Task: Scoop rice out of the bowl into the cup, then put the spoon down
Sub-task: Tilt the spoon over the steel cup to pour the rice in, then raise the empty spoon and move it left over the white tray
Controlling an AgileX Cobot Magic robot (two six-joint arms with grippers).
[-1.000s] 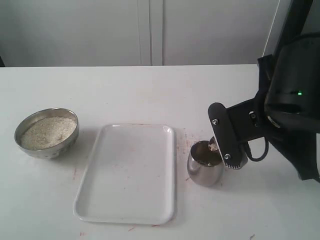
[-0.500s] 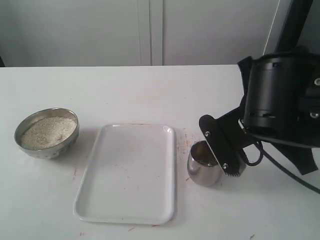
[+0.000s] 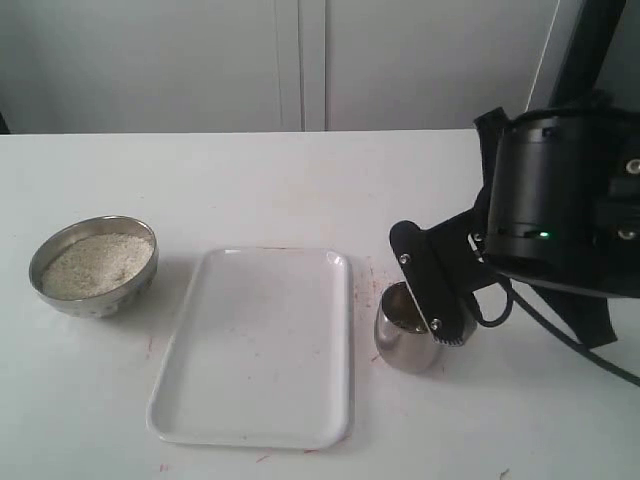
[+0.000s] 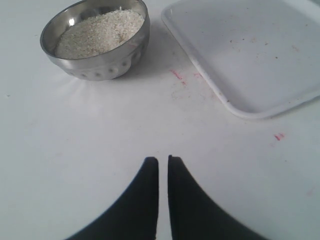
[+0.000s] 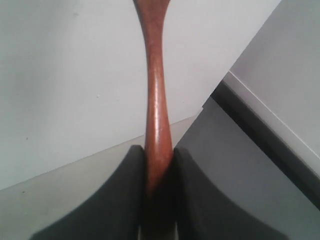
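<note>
On the white desk (image 3: 250,190) I count one steel bowl (image 3: 95,298), one steel cup (image 3: 405,348), one white tray (image 3: 255,350) and one spoon (image 5: 155,85). There are two hands, one on each arm. The bowl stands at 9 o'clock of the tray, a little apart from it. It holds the only heap of rice (image 3: 97,265), which fills it nearly to the rim. The cup stands upright at 3 o'clock of the tray, just beside its edge but not touching it. The right hand (image 5: 159,152) is clenched on the spoon: the thin reddish-brown handle runs straight out between the two dark fingers (image 5: 120,195). The oval end is cut off in the right wrist view and hidden behind the hand in the exterior view. This hand reaches the cup from 2 o'clock, and one black finger covers the 3 o'clock part of the cup's mouth. Whether rice lies inside the cup I cannot tell. The left hand (image 4: 163,167) hangs over bare desk with its jaws closed to a narrow slit and nothing between them; the bowl and one corner of the tray lie on the desk in front of it. Compared with one second ago, the right hand has shifted toward 9 o'clock and its wrist has turned. The spoon tip with pale grains, which then showed just above the cup's rim, is no longer visible. The bowl, the tray and the cup keep the same places.
</note>
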